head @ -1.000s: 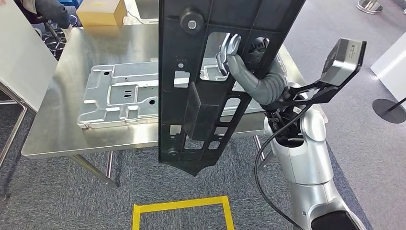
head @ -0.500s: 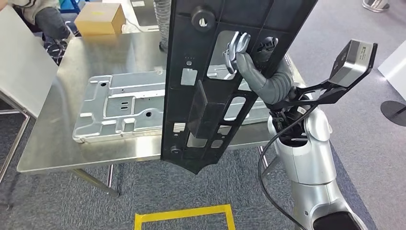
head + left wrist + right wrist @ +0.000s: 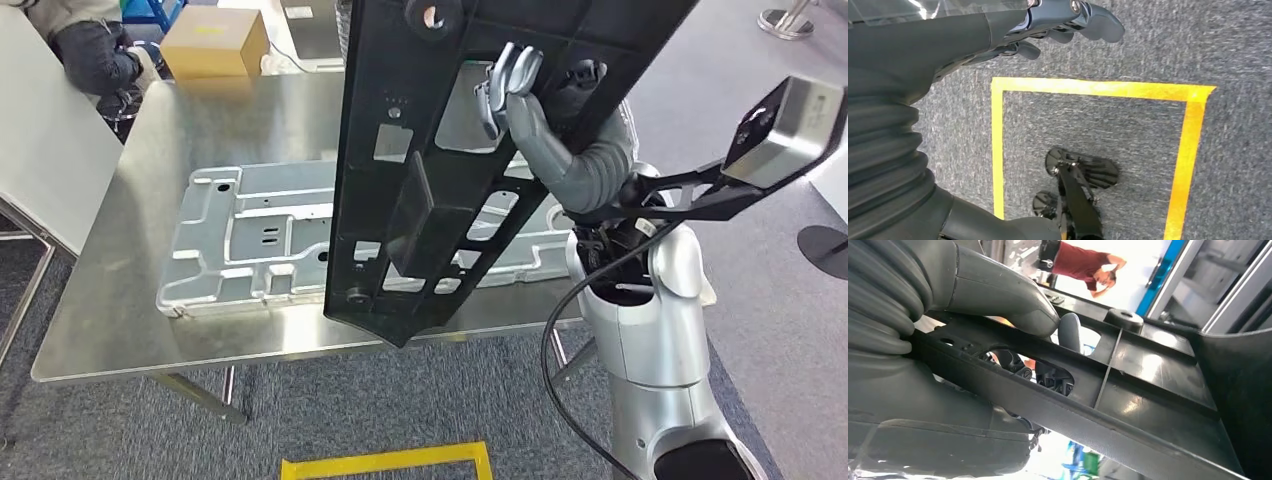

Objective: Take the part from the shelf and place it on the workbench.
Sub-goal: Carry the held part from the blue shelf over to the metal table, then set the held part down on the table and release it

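The long black part (image 3: 470, 150) is held up in the air by the right hand (image 3: 520, 95), whose fingers (image 3: 500, 85) are hooked through one of its cut-outs near the far end. The part is tilted over the steel workbench (image 3: 110, 320), its near tip hanging above the bench's near edge. A grey metal plate (image 3: 250, 240) is seen lying on the bench behind it. The left hand (image 3: 1068, 22) is seen over carpet, fingers curled on nothing.
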